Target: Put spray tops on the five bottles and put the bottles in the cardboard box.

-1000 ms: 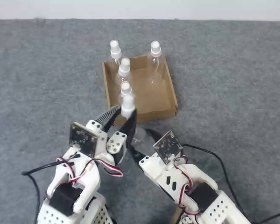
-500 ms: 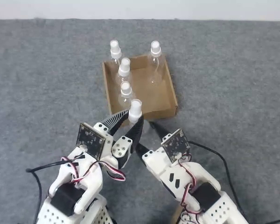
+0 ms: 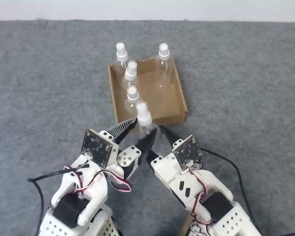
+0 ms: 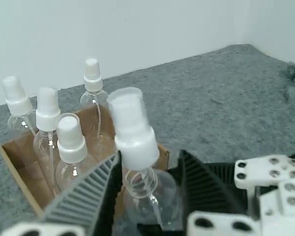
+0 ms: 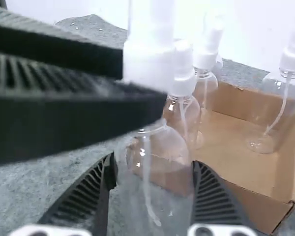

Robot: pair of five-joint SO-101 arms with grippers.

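The grey carpeted table is running back to a white wall. The cardboard box is holding four capped bottles. The fifth bottle, clear and wearing its white spray top, is standing upright just before the box. The right gripper jaws are clamping its body, and the left gripper jaws are sitting apart beside its neck.

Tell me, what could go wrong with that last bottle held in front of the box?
The spray top looks tilted on the fifth bottle, with neck threads showing beneath it; if not screwed down, it may come off. The left gripper looks open around the neck, so the right gripper alone holds the clear body, which could slip. The nearest boxed bottle stands by the cardboard box's front wall and might get knocked.
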